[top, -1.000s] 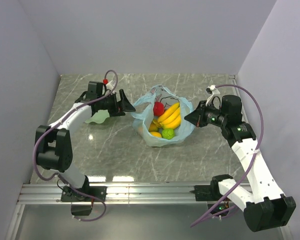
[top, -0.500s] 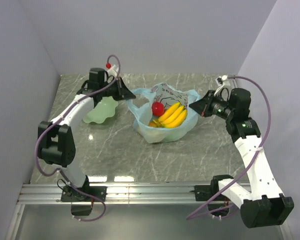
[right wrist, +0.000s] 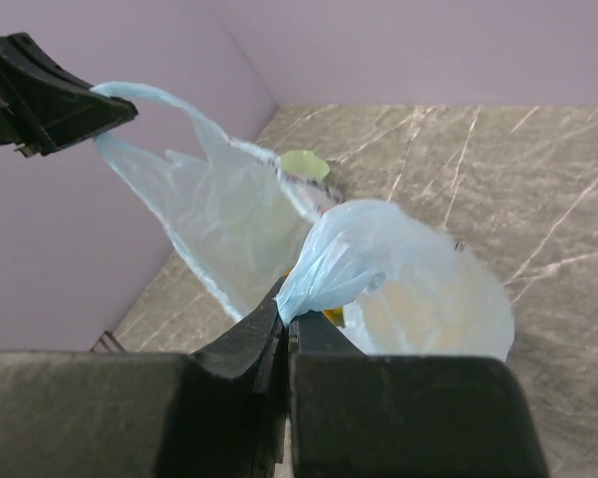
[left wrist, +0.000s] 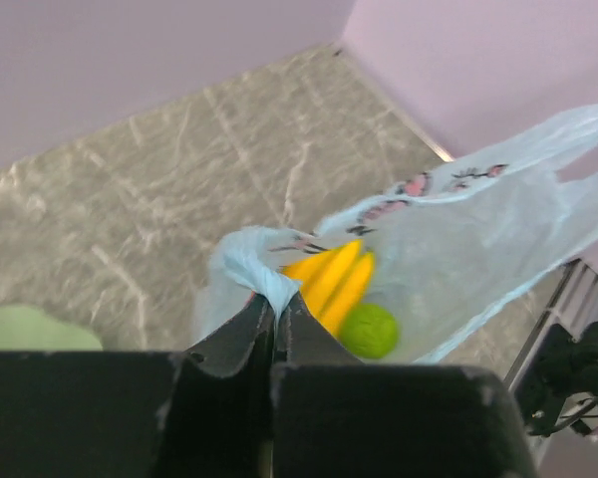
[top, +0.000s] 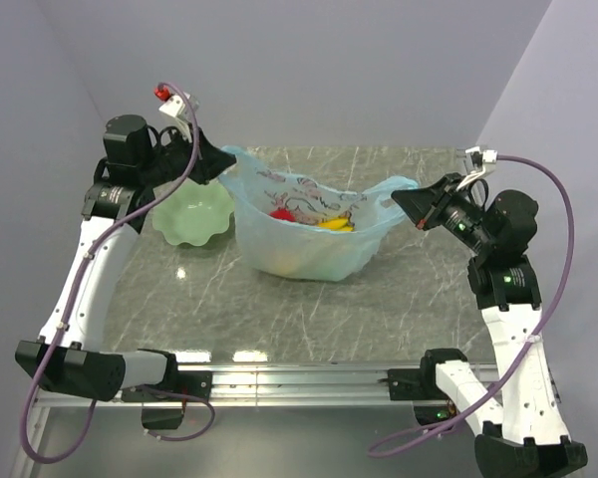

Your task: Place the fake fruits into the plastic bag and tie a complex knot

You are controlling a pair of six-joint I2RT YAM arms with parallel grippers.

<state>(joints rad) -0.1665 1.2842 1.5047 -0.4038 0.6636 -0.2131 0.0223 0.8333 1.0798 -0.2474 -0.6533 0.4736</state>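
Observation:
The light-blue plastic bag [top: 304,234] hangs stretched between both arms above the table. My left gripper [top: 222,162] is shut on the bag's left handle [left wrist: 247,261]. Its right handle [right wrist: 349,254] is pinched in my shut right gripper [top: 397,196]. Inside the bag lie the fake fruits: a yellow banana bunch [left wrist: 337,279], a small green fruit [left wrist: 370,330] and a red one [top: 282,213]. From the right wrist view I see the left gripper [right wrist: 120,112] holding the far handle [right wrist: 149,94] at the upper left.
A pale green wavy-edged dish [top: 191,211] stands on the marble table [top: 279,309] to the left of the bag, below the left arm. Purple walls close the table on three sides. A metal rail [top: 299,383] runs along the near edge.
The left gripper has shut on the bag's left handle. Both arms have risen and pulled apart, lifting the bag and stretching its mouth wide.

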